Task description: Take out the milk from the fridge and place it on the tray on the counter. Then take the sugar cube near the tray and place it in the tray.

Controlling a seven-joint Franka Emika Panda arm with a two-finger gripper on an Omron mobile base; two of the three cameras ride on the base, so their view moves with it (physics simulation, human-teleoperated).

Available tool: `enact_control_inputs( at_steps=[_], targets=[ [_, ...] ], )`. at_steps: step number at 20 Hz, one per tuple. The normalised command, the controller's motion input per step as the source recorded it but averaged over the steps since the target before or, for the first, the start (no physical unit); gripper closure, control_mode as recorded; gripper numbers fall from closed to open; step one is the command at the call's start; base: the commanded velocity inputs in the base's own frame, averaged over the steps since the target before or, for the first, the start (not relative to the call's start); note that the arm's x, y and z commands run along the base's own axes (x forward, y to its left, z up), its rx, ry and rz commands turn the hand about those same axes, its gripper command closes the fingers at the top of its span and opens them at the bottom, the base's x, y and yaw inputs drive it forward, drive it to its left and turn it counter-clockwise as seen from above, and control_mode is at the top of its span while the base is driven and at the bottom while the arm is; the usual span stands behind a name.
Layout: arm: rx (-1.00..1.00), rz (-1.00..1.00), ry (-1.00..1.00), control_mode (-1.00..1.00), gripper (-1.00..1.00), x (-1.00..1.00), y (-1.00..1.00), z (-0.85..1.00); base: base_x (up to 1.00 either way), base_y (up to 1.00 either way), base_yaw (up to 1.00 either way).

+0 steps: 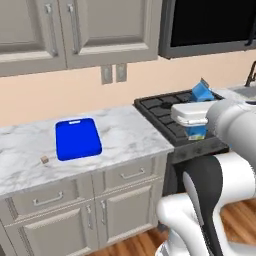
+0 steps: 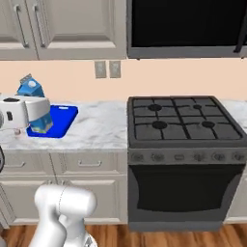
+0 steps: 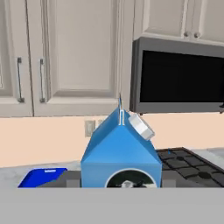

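Milk [image 1: 202, 93] carried upright in our gripper [image 1: 196, 131], off the counter [image 1: 125, 137].

We have the fingers clamped on the carton's lower half (its gabled top and white cap fill the hand view). The tray [image 1: 77, 138] lies mid-counter toward the wall, and the sugar cube [image 1: 44, 160] sits just off its front left corner.

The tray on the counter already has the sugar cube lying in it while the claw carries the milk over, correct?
Not quite. The sugar cube is not in the tray; the left base view shows it on the counter beside the tray's near-left corner, and the tray is bare. The rest holds: the claw carries the milk upright.
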Motion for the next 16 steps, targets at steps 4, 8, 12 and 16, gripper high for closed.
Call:
enact_control_inputs(
  at_steps=[4,8,12,16],
  targets=[
    [0.00,0.00,0.00,1.00,1.00,0.00,0.00,0.00,0.47,0.10,0.44],
    [0.00,0.00,0.00,1.00,1.00,0.00,0.00,0.00,0.52,0.15,0.39],
    [0.00,0.00,0.00,1.00,1.00,0.00,0.00,0.00,0.56,0.06,0.41],
    [0.00,0.00,0.00,1.00,1.00,0.00,0.00,0.00,0.43,-0.06,0.24]
  ],
)
